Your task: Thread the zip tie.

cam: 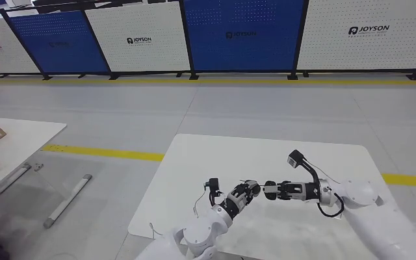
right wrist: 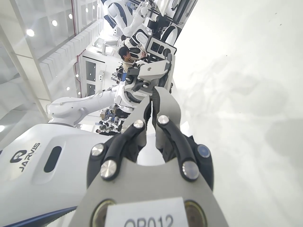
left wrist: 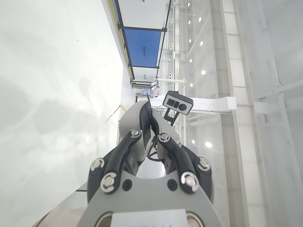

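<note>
Update: above the table [cam: 195,169], your left end effector [cam: 255,189] is pinched on the zip tie [left wrist: 148,98], a thin black sliver poking past its tips. Right end effector [cam: 268,189] faces it nose to nose, clamped narrow.

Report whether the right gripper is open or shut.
Nearly shut: right gripper fingers have a narrow gap; anything pinched between them cannot be told.

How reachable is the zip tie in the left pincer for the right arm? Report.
Probably yes: the right pincer is tip to tip with the left pincer, where the zip tie sticks out, with nothing between them.
</note>
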Controlling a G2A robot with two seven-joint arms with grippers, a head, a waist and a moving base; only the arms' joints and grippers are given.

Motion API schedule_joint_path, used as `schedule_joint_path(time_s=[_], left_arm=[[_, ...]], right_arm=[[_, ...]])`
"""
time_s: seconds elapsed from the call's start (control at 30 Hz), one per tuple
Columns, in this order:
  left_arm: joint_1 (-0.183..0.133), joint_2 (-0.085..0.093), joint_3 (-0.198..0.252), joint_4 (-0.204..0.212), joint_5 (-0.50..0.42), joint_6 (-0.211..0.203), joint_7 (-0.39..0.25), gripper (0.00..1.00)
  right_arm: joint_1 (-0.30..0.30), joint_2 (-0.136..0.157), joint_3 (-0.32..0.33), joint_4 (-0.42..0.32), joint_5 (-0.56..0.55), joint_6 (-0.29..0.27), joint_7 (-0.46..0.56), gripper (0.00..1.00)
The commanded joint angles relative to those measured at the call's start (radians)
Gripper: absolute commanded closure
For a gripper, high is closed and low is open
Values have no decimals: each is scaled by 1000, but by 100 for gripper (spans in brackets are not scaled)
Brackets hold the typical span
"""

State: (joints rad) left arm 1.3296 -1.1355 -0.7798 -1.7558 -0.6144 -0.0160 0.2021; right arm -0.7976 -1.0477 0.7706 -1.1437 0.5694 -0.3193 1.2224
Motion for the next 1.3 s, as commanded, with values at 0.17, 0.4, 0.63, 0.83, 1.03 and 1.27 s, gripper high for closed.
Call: schedule_joint_path(time_s=[0.17,0.4,0.63,0.83,1.03,1.27], left_arm=[[10,-9,-11,4,6,-2,3,100],[10,-9,-11,4,6,-2,3,0],[10,-9,-11,4,6,-2,3,0],[10,-9,-11,4,6,-2,3,0],[4,-13,-24,56,207,-132,35,0],[19,-11,-29,84,233,-141,-30,0]], right_arm=[[0,-8,8,9,-7,2,5,100],[-4,-11,23,14,-24,7,8,100],[-6,-10,31,14,-35,10,16,100],[-6,-10,31,14,-35,10,16,100],[-37,-6,58,-11,7,36,27,100],[-41,-5,76,5,66,82,66,100]])
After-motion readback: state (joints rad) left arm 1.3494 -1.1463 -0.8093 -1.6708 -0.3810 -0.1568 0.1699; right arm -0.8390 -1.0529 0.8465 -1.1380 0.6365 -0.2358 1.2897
